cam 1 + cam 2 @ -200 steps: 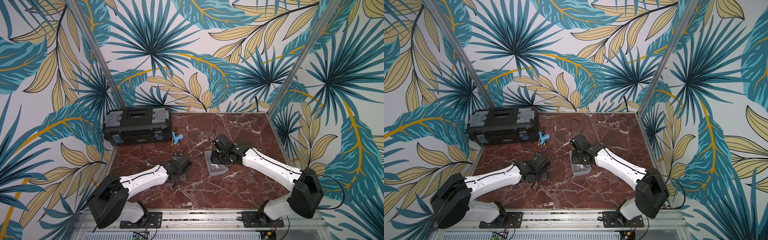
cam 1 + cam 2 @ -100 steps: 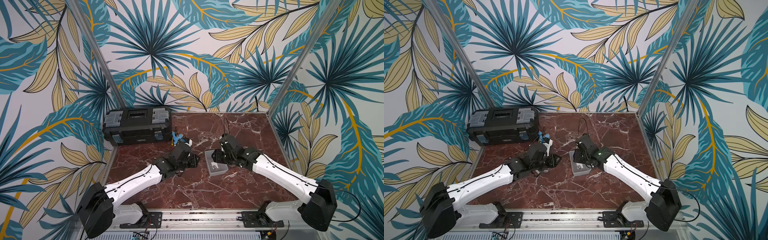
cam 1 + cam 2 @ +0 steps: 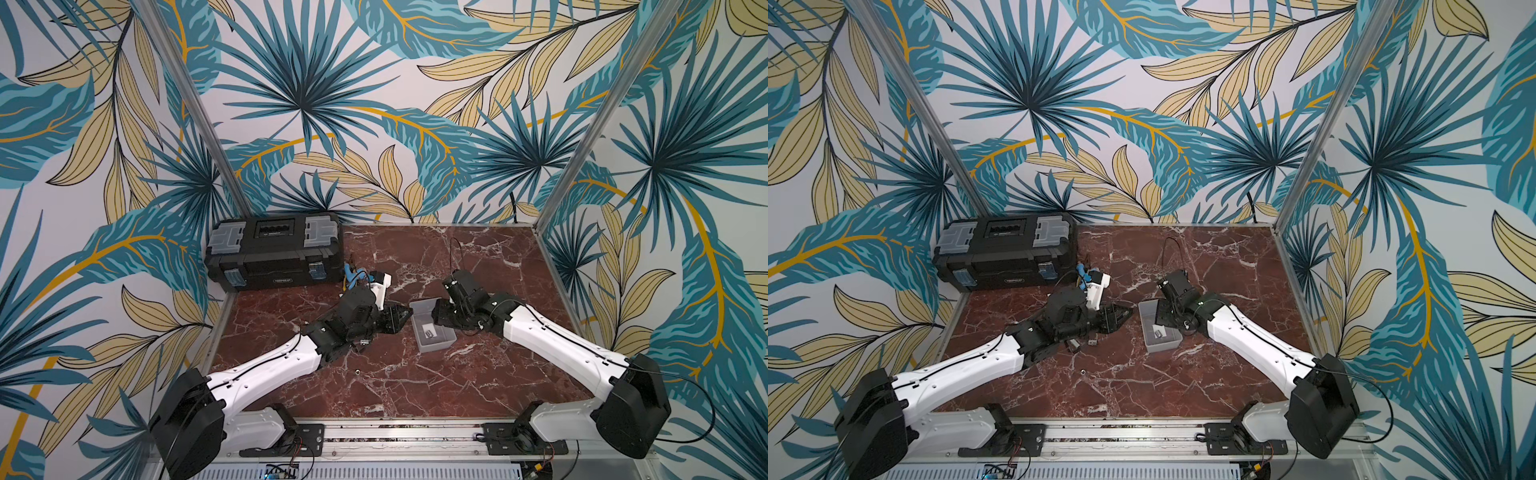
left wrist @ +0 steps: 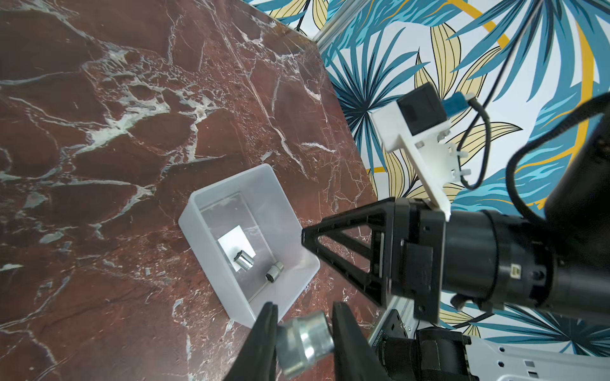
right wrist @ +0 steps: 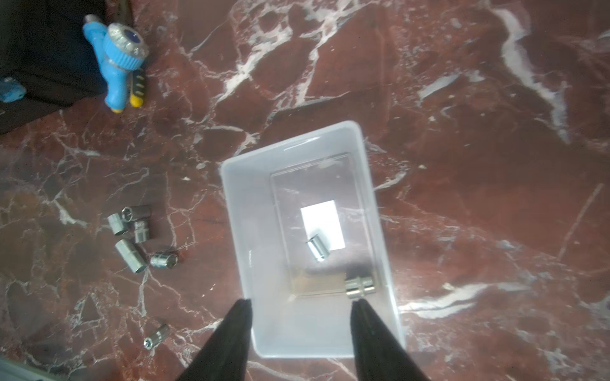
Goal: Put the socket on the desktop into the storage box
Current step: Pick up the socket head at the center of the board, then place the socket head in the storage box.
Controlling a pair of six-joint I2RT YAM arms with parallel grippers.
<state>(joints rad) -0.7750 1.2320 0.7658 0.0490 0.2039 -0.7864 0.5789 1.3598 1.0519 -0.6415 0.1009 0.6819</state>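
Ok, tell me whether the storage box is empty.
The storage box is not empty: one socket lies partly on its white label, another socket beside a wall.

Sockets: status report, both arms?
Left gripper shut on a socket, beside box. Right gripper open, empty, over box, could crowd the drop. Two sockets in box, loose sockets on desktop.
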